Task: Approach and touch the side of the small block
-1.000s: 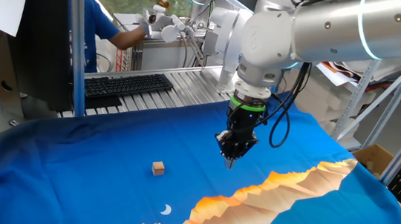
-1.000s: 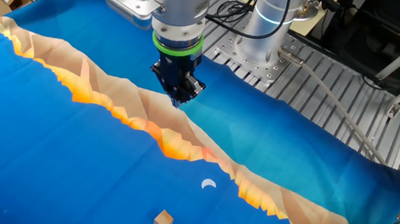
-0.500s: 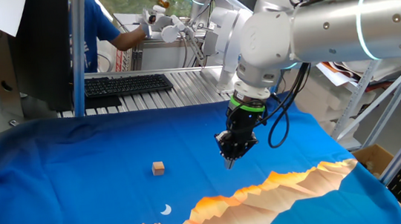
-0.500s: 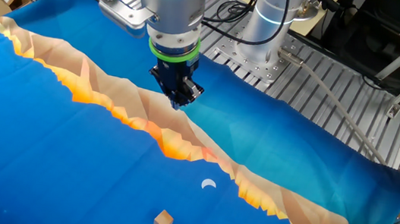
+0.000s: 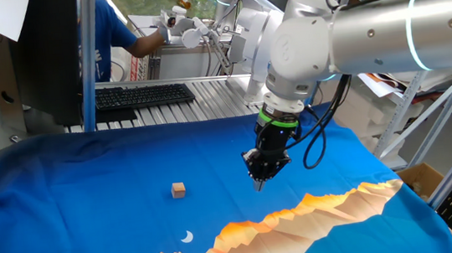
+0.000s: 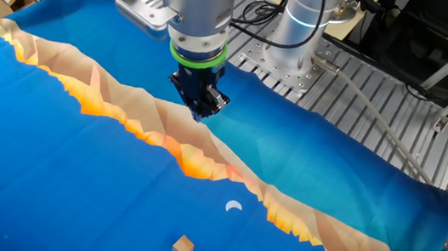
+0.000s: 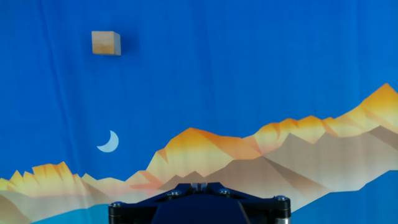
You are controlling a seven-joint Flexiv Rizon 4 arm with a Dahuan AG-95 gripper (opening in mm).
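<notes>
The small block (image 5: 179, 189) is a tiny light-brown wooden cube lying on the blue cloth. It also shows in the other fixed view (image 6: 183, 247) and at the upper left of the hand view (image 7: 105, 43). My gripper (image 5: 258, 179) hangs above the cloth well to the right of the block, clearly apart from it. It also shows in the other fixed view (image 6: 200, 112) and at the bottom edge of the hand view (image 7: 199, 185). Its black jaws are pressed together and hold nothing.
A white crescent mark (image 5: 187, 237) is printed on the cloth between block and gripper (image 7: 108, 142). An orange mountain print (image 5: 318, 203) runs along the cloth. A keyboard (image 5: 143, 95) and a metal-slat table edge lie behind, where a person in blue (image 5: 115, 29) works.
The arm has hardly moved above the cloth and the gripper stays near the same spot. The block has not moved.
</notes>
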